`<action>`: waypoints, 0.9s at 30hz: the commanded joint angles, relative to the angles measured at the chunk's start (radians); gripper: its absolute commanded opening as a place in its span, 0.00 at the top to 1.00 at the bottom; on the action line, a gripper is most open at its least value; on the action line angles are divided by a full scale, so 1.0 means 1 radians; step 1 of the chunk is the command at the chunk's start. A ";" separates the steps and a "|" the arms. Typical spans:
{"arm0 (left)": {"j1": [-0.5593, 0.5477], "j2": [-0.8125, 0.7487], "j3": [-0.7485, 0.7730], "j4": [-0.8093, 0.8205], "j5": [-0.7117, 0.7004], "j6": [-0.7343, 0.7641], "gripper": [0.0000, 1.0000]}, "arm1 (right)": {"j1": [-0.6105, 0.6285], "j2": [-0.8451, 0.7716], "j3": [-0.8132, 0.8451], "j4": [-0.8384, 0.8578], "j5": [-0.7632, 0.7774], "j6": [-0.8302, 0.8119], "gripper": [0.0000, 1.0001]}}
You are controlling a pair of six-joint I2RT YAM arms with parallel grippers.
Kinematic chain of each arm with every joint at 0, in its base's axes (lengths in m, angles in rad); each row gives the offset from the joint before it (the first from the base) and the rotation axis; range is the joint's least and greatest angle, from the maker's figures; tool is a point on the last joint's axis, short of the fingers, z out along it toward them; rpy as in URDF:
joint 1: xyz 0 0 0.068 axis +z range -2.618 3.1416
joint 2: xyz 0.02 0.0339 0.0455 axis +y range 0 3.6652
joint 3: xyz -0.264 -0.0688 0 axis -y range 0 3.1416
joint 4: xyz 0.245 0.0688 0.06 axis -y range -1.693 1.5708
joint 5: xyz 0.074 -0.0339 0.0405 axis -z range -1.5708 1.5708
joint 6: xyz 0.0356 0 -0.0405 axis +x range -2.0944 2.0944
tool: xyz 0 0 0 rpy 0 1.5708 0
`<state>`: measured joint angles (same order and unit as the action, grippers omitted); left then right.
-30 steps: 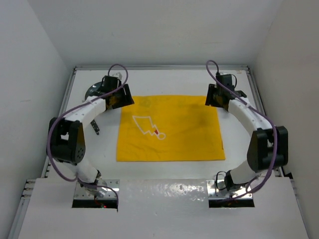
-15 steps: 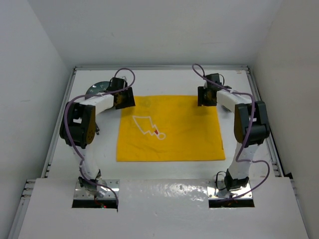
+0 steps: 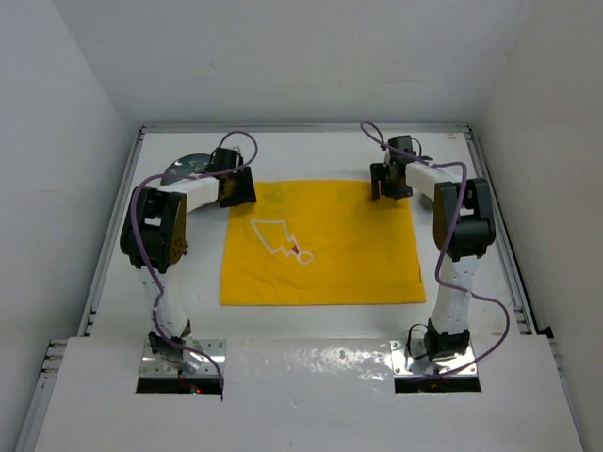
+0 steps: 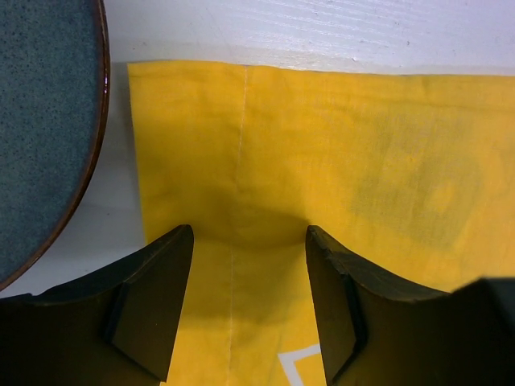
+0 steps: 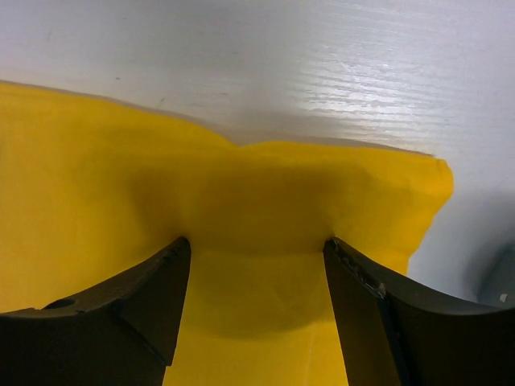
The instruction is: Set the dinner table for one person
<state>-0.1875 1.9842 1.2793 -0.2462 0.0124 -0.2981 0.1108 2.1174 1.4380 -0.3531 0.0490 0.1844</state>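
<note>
Across the middle of the white counter [image 3: 311,325] lies a rectangular yellow cloth placemat [image 3: 349,254], flat, with a white outline drawing [image 3: 280,239] left of its centre. The counter is a large rectangle with thin metal rails [image 3: 301,127] along its edges, and plain white walls [image 3: 57,141] shut it in on the left, the right and the far side. A white panel [image 3: 311,377] covers its near edge, with the two arm bases set in cut-outs.

Both arms reach to the far edge of the placemat. The left claw [image 3: 240,186] hangs over the far left corner. In the wrist view the left claw [image 4: 248,241] has its jaws spread apart, with yellow cloth lying between them and nothing pinched. Just left of that corner sits a speckled blue-grey plate [image 4: 40,121] with a dark brown rim, resting on the bare counter beside the cloth's edge; from above, the plate [image 3: 186,168] is partly hidden by the left arm.

The right claw [image 3: 386,182] hangs over the far right corner. Seen from the wrist, the right claw [image 5: 256,245] also stands with its jaws wide and holds nothing; the cloth's far edge bulges slightly between them. Purple cables [image 3: 236,141] loop above each wrist.
</note>
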 commanded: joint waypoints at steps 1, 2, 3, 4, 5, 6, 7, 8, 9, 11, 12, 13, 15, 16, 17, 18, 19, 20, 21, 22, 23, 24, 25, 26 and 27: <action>0.026 0.019 -0.003 0.025 0.006 -0.015 0.44 | -0.026 0.024 0.041 -0.026 -0.032 -0.029 0.32; 0.028 0.021 -0.003 0.027 0.006 -0.013 0.44 | -0.029 0.027 0.041 -0.027 -0.029 -0.033 0.32; 0.031 0.021 -0.003 0.027 0.006 -0.012 0.44 | -0.031 0.030 0.041 -0.029 -0.026 -0.039 0.32; 0.031 0.022 -0.001 0.025 0.004 -0.010 0.44 | -0.033 0.035 0.044 -0.033 -0.026 -0.048 0.31; 0.034 0.024 0.000 0.025 0.006 -0.009 0.44 | -0.036 0.045 0.047 -0.037 -0.024 -0.052 0.31; 0.036 0.025 0.002 0.024 0.006 -0.007 0.44 | -0.037 0.052 0.055 -0.041 -0.021 -0.056 0.31; 0.037 0.028 0.005 0.022 0.006 -0.007 0.44 | -0.039 0.056 0.059 -0.047 -0.018 -0.059 0.31; 0.037 0.030 0.005 0.022 0.008 -0.006 0.44 | -0.040 0.065 0.065 -0.047 -0.018 -0.059 0.31; 0.042 0.031 0.008 0.021 0.009 -0.004 0.44 | -0.042 0.069 0.067 -0.049 -0.017 -0.062 0.31; 0.046 0.034 0.009 0.021 0.009 -0.003 0.44 | -0.043 0.078 0.076 -0.050 -0.012 -0.066 0.30; 0.049 0.034 0.011 0.021 0.011 -0.003 0.44 | -0.043 0.082 0.082 -0.052 -0.014 -0.071 0.30; 0.051 0.034 0.012 0.019 0.012 -0.001 0.44 | -0.043 0.084 0.088 -0.058 -0.011 -0.072 0.30; 0.054 0.031 0.018 0.019 0.018 0.002 0.44 | -0.043 0.090 0.108 -0.064 -0.005 -0.076 0.30; 0.054 0.027 0.022 0.019 0.018 0.004 0.44 | -0.043 0.092 0.114 -0.070 0.005 -0.076 0.30; 0.054 0.025 0.035 0.018 0.021 0.005 0.44 | -0.043 0.092 0.131 -0.073 0.006 -0.076 0.30; 0.054 0.025 0.044 0.010 0.021 0.007 0.44 | -0.043 0.092 0.145 -0.076 0.006 -0.074 0.30; 0.053 0.021 0.055 0.004 0.024 0.008 0.44 | -0.043 0.090 0.159 -0.093 0.000 -0.074 0.30; 0.054 0.016 0.067 -0.004 0.032 0.013 0.44 | -0.043 0.084 0.186 -0.102 -0.004 -0.072 0.30; 0.054 0.012 0.092 -0.013 0.034 0.014 0.43 | -0.042 0.064 0.196 -0.107 -0.009 -0.068 0.30; 0.054 -0.008 0.101 -0.019 0.035 0.016 0.43 | -0.042 0.049 0.199 -0.109 -0.015 -0.066 0.30; 0.054 -0.034 0.121 -0.033 0.034 0.014 0.43 | -0.040 0.006 0.194 -0.101 -0.015 -0.060 0.30; 0.054 -0.035 0.132 -0.045 0.034 0.013 0.42 | -0.040 -0.017 0.188 -0.096 -0.014 -0.056 0.30; 0.056 -0.068 0.144 -0.056 0.034 0.014 0.42 | -0.037 -0.042 0.180 -0.090 -0.012 -0.051 0.30; 0.056 -0.109 0.159 -0.077 0.031 0.004 0.41 | -0.036 -0.098 0.152 -0.081 -0.005 -0.042 0.30; 0.056 -0.134 0.167 -0.091 0.031 0.004 0.41 | -0.036 -0.128 0.151 -0.073 -0.005 -0.034 0.30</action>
<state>-0.1440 1.9827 1.3785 -0.3046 0.0410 -0.2955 0.0742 2.1544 1.5867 -0.4549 0.0277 0.1326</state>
